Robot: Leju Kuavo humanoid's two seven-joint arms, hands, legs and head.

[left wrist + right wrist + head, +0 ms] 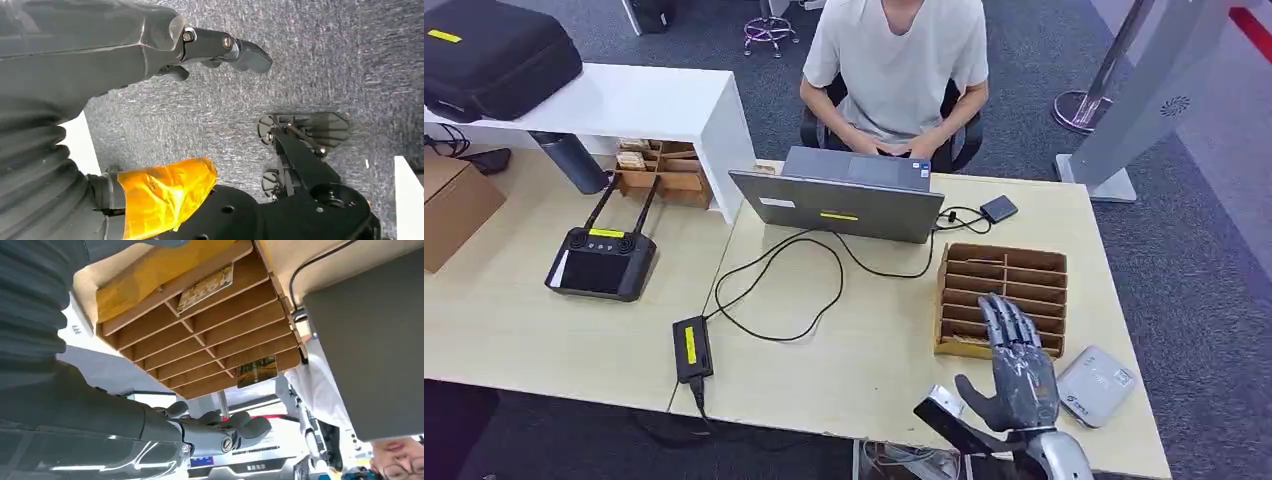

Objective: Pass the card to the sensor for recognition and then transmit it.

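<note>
1. Bright, even indoor light; soft, faint shadows on table (844, 340).
2. Head view sharp, slight edge distortion.
3. Wrist views: close parts blurred; glare on orange tape (165, 192).

An office: desks (544, 330), an open laptop (844, 205), grey carpet (1194, 290), a seated person (894, 70).

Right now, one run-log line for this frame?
stage: reaching for card | right hand: open, fingers over wooden slotted card rack, no card held | white sensor: beside rack, untouched | left hand: hanging above floor
</note>
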